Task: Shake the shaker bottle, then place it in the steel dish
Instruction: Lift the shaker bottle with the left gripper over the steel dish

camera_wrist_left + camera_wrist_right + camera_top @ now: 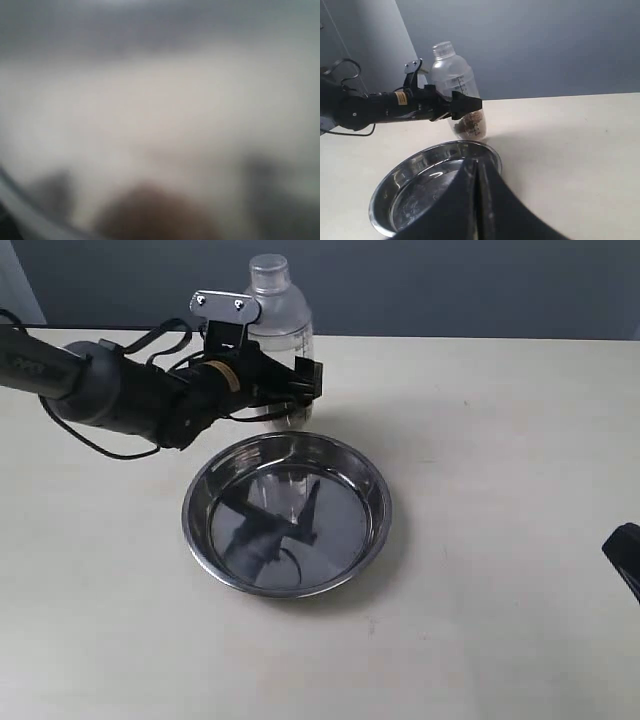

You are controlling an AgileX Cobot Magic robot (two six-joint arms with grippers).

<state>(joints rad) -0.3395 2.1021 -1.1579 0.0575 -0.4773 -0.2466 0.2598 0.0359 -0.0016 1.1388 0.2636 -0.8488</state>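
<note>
The shaker bottle stands upright just behind the steel dish, brown grains in its base. My left gripper reaches in from the left and is shut on the bottle's lower body, with one finger across its front. Whether the base touches the table is not clear. The left wrist view is only a blur of pale wall and brown grains. My right gripper is shut and holds nothing; it is held well above the table and shows at the right edge.
The dish rests on a pale tabletop and holds nothing but reflections. A dark grey wall runs behind the table's far edge. The left arm's black cables hang beside the dish.
</note>
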